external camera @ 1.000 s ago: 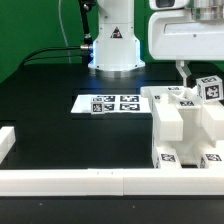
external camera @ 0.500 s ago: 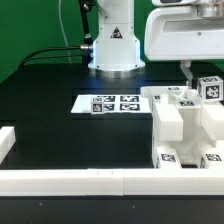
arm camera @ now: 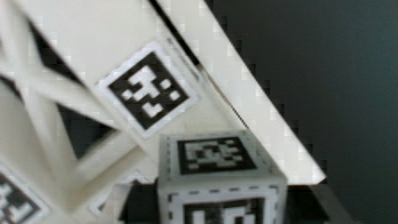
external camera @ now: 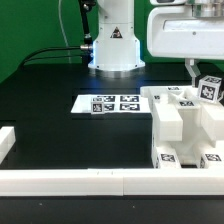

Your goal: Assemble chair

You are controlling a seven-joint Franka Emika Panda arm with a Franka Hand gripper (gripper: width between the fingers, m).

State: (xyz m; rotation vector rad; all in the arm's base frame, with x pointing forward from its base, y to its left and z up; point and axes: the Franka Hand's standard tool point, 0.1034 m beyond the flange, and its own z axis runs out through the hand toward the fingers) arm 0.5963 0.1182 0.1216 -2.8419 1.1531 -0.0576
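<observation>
Several white tagged chair parts (external camera: pixel 182 128) lie bunched at the exterior view's right, a boxy block (external camera: pixel 167 120) among them. A small tagged white piece (external camera: pixel 209 88) stands at their far right end. My gripper (external camera: pixel 203 80) hangs over that piece, with one finger (external camera: pixel 192 71) showing just left of it. In the wrist view the same tagged piece (arm camera: pixel 215 160) sits centred at my gripper (arm camera: pixel 221 214), in front of a slanted white lattice panel (arm camera: pixel 80 95). My fingertips do not show plainly there. The jaws seem closed on the piece.
The marker board (external camera: pixel 112 103) lies on the black table left of the parts. White border rails run along the front (external camera: pixel 75 181) and the left edge (external camera: pixel 5 143). The arm's base (external camera: pixel 115 45) stands at the back, with cables to its left.
My gripper has stayed over the small tagged piece. The piece has turned a little, and the other parts have stayed in place.
</observation>
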